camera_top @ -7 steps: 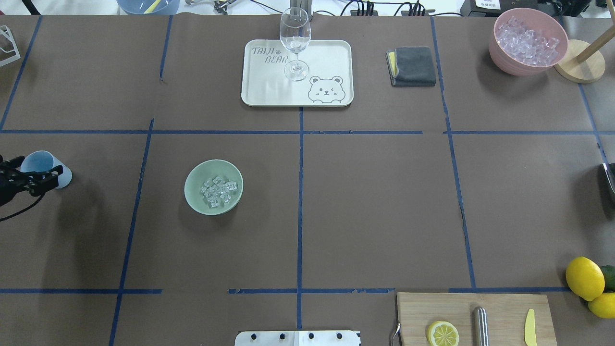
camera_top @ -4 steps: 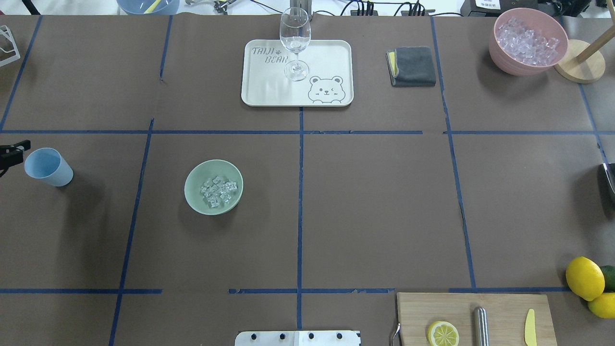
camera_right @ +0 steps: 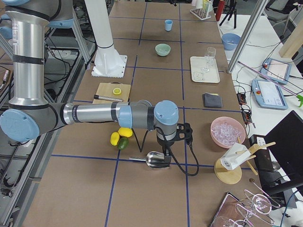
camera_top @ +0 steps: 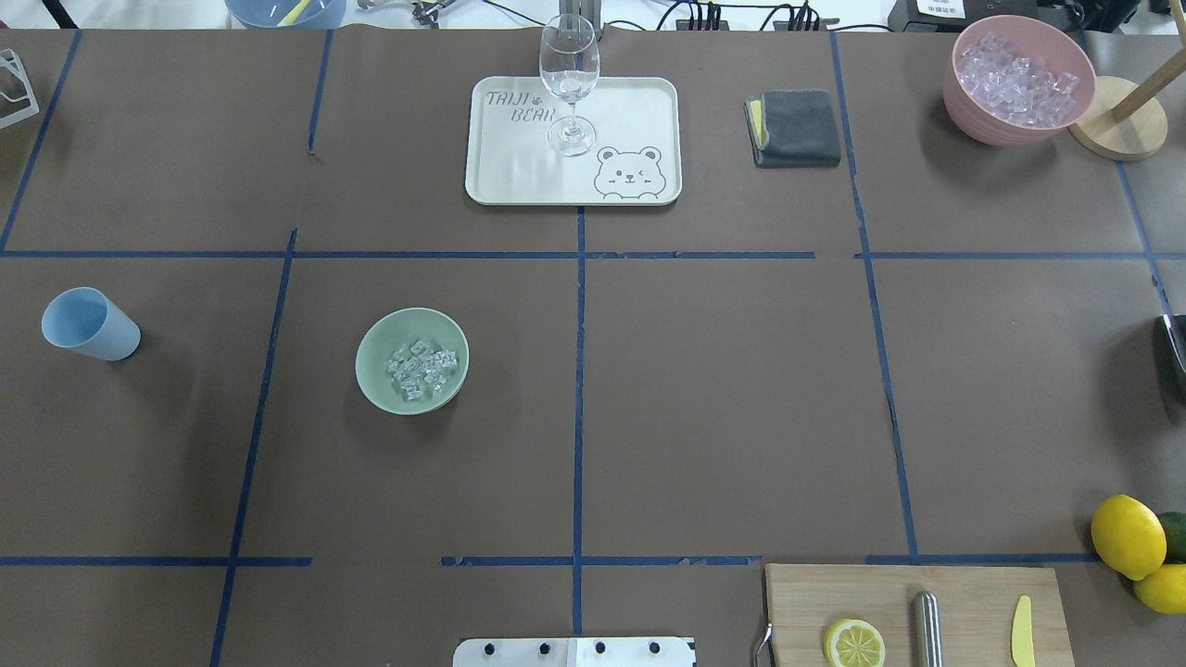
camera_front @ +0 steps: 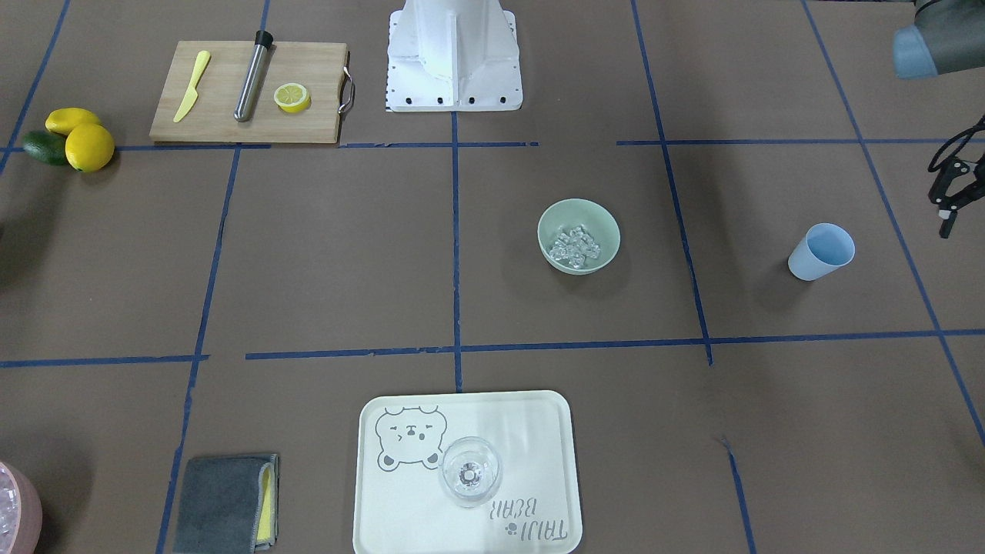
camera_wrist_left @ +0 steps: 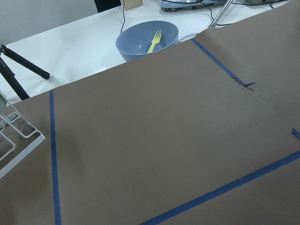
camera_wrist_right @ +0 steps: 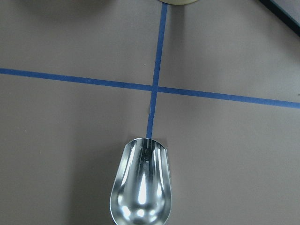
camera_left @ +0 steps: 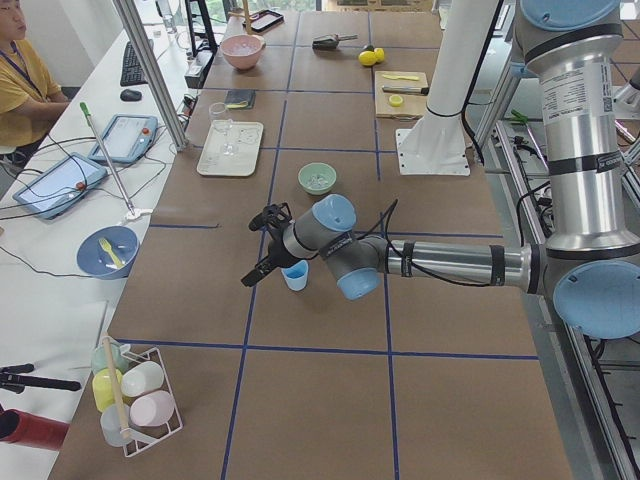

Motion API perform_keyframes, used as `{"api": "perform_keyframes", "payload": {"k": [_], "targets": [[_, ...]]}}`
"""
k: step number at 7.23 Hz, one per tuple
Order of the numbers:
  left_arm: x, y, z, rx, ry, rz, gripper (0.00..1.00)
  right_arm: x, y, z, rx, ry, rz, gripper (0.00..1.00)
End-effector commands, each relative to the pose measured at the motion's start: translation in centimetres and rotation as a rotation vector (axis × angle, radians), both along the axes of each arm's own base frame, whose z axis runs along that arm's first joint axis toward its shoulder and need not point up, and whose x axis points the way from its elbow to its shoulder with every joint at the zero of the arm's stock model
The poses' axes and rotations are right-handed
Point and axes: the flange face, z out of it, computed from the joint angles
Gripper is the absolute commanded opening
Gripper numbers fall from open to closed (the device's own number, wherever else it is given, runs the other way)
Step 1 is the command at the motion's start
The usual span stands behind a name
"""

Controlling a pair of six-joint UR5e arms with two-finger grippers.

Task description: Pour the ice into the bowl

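The pale mint-green bowl [camera_top: 375, 371] stands left of the table's middle with a handful of clear ice cubes [camera_top: 422, 368] in it; it also shows in the front view [camera_front: 596, 219]. The blue cup [camera_top: 90, 324] stands upright and empty near the left edge, free of any gripper. My left gripper [camera_front: 948, 196] is open and empty, raised beside the cup, out of the overhead view. My right gripper [camera_right: 165, 152] is over a metal scoop [camera_wrist_right: 140, 187] at the far right. It is open and does not grip the scoop.
A tray [camera_top: 630, 111] with a wine glass [camera_top: 568, 83] sits at the back. A grey cloth [camera_top: 794, 128] and a pink bowl of ice [camera_top: 968, 111] are back right. A cutting board [camera_top: 964, 593] and lemons [camera_top: 1128, 535] are front right.
My left gripper was around the blue cup, then drew back to the left and left the overhead view. The cup stays standing on the table.
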Motion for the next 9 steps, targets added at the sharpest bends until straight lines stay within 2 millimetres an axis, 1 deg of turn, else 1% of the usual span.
{"api": "perform_keyframes", "payload": {"k": [1,2,3,4,5,6,7,8,9], "targets": [[-7.7,0.0,2.7,-0.268,0.026,0.053,1.0,-1.0,-1.4,-2.6,0.021,-0.075,0.007,1.0],[-9.0,0.9,4.9,-0.452,0.072,0.043,1.0,-3.0,-1.8,-4.8,0.011,-0.124,0.008,1.0],[-9.2,1.2,6.6,-0.608,0.082,0.045,1.0,-5.7,-2.1,-7.4,0.003,-0.128,-0.001,1.0],[-10.9,2.5,7.9,-0.685,0.144,0.019,1.0,-8.8,-2.6,-10.2,0.001,-0.121,-0.014,1.0],[-10.4,4.6,9.5,-0.739,0.238,0.054,1.0,-11.8,-3.1,-14.1,0.059,-0.076,-0.043,1.0],[-10.3,5.3,9.7,-0.749,0.253,0.058,1.0,-14.9,-3.8,-16.6,0.099,-0.062,-0.081,1.0],[-10.3,5.9,10.0,-0.758,0.255,0.056,1.0,-18.8,-3.3,-19.3,0.143,-0.069,-0.135,1.0],[-10.3,5.8,9.8,-0.752,0.254,0.057,1.0,-23.4,-2.6,-22.1,0.208,-0.098,-0.217,1.0],[-10.2,5.7,9.5,-0.746,0.253,0.059,1.0,-29.6,-2.1,-25.3,0.324,-0.143,-0.318,1.0]]}}
